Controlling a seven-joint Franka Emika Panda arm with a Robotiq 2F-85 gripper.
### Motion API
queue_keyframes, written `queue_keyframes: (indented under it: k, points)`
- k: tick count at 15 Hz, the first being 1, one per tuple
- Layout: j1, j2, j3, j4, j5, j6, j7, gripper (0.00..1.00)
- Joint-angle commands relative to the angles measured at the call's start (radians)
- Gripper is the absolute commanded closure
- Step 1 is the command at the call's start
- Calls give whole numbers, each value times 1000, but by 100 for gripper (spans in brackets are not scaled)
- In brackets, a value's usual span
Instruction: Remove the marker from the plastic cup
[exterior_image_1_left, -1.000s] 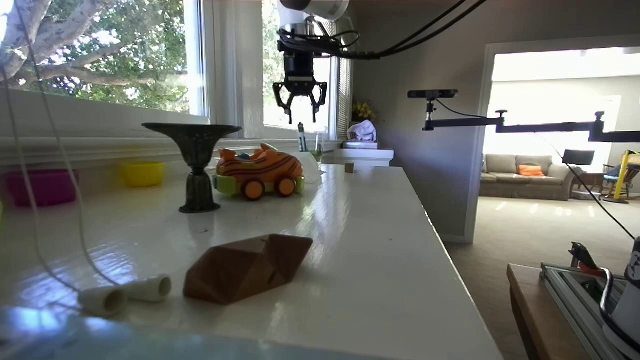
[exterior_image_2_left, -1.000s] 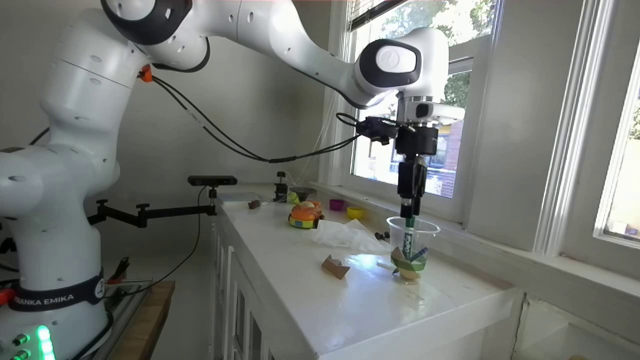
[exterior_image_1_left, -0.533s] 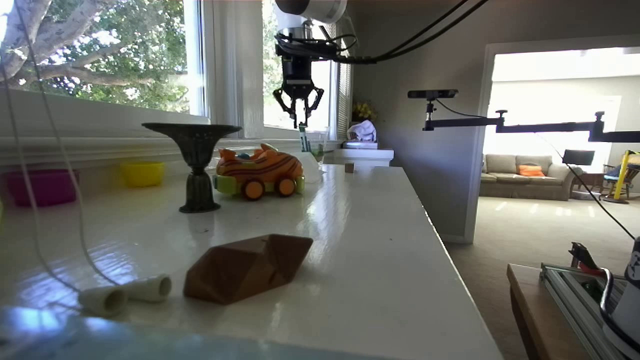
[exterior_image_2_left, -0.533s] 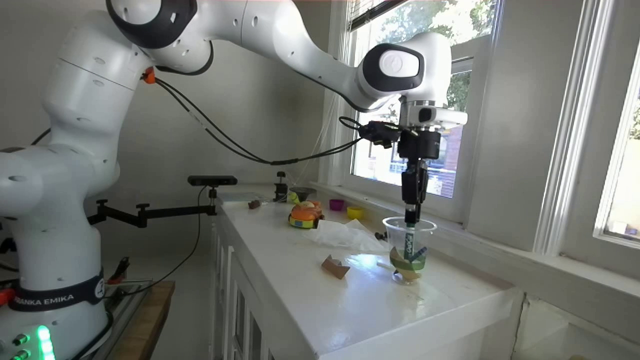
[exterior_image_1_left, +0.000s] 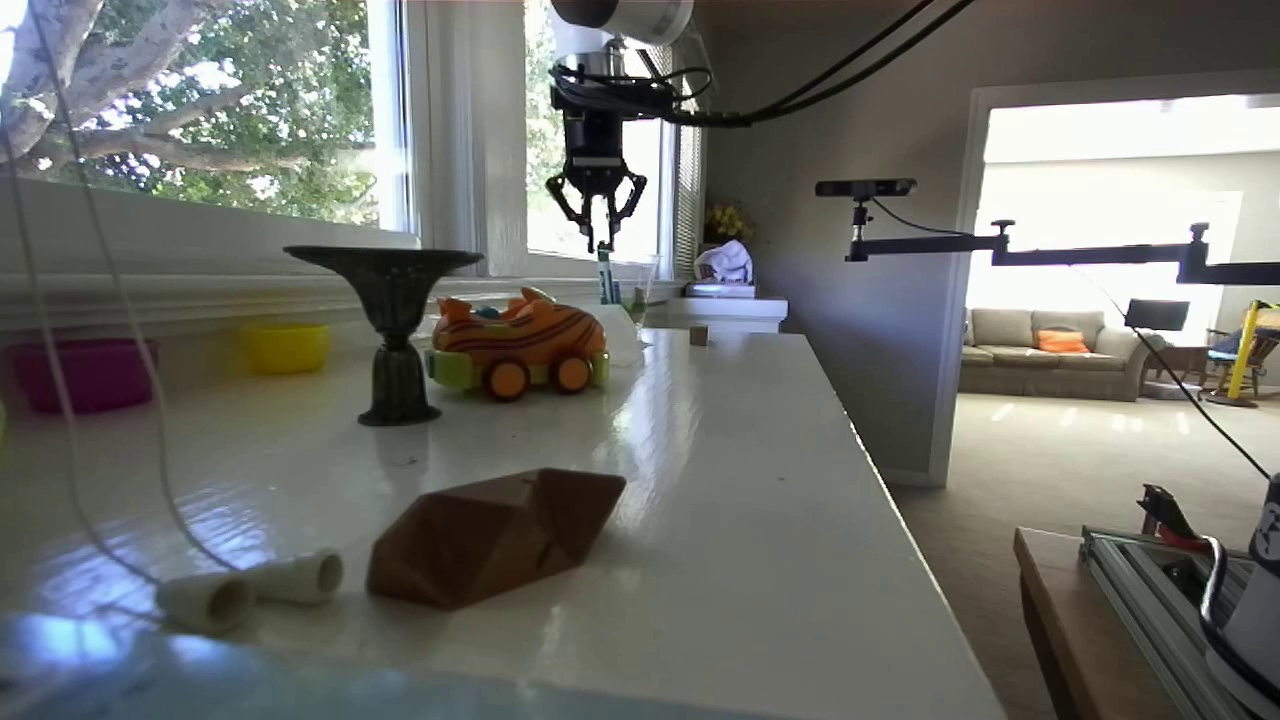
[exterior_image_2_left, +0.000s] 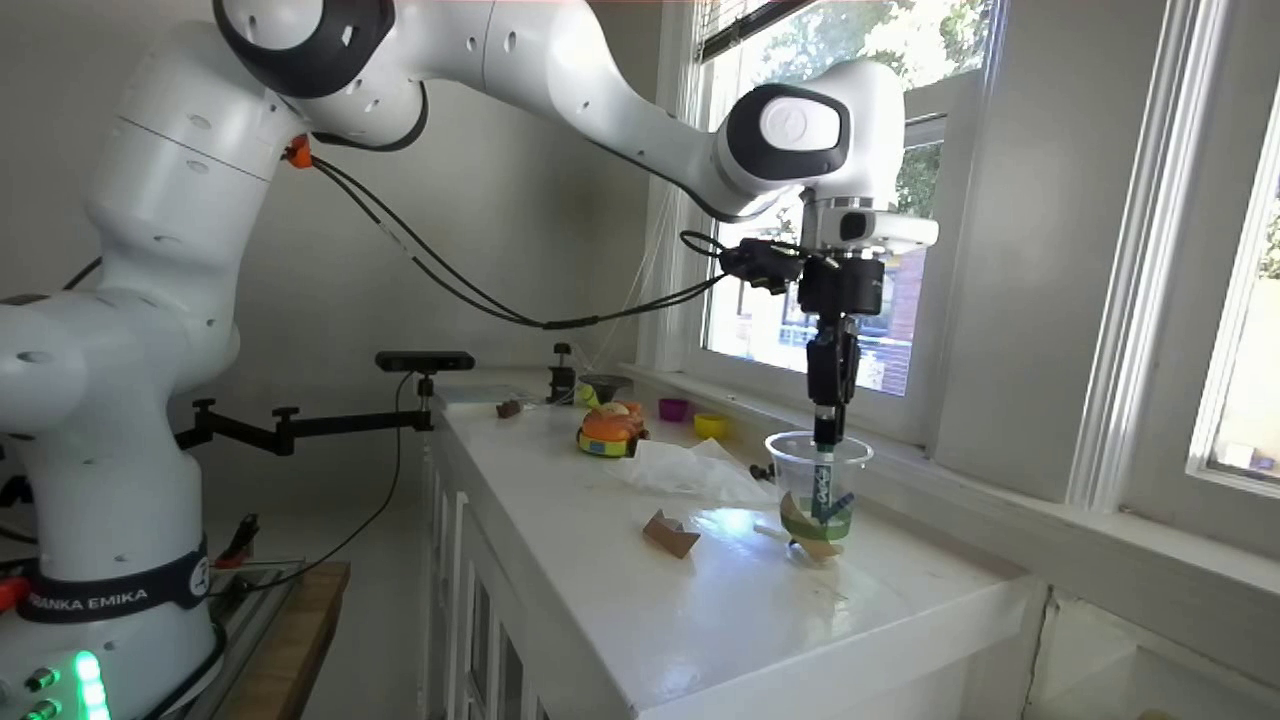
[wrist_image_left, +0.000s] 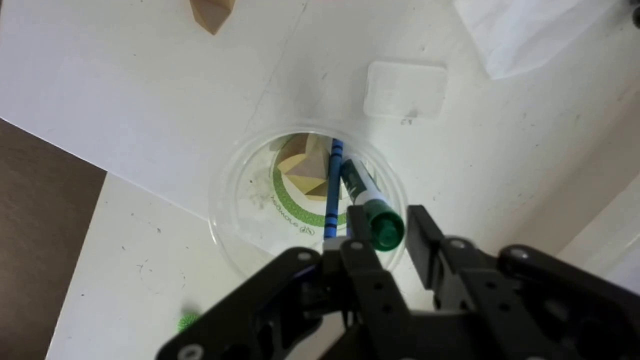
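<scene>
Marker (wrist_image_left: 370, 197), near-upright, in clear plastic cup (exterior_image_2_left: 793, 478).
End effector (wrist_image_left: 388, 222) closed on marker's capped end; blue stick (wrist_image_left: 333, 195) alongside marker.

The cup (exterior_image_2_left: 795, 480) is open-topped (a blue crayon (wrist_image_left: 334, 187) crowds the marker (wrist_image_left: 371, 197)).

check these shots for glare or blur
In both exterior views, glare streaks the counter; in an exterior view, the foreground bluish surface looks blurred; in the wrist view, the gripper looks slightly out of focus, and lettering on the marker is too soft to read.
</scene>
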Motion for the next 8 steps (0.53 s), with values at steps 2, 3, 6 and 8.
queue_keyframes:
  k: [2,3,6,8]
  points:
    - [12,21,-7,29,-12,-39,13,94]
    - [12,21,-7,28,-11,-40,13,88]
    - [13,24,-7,32,-8,-49,13,59]
    - [13,29,-7,32,-8,-55,13,70]
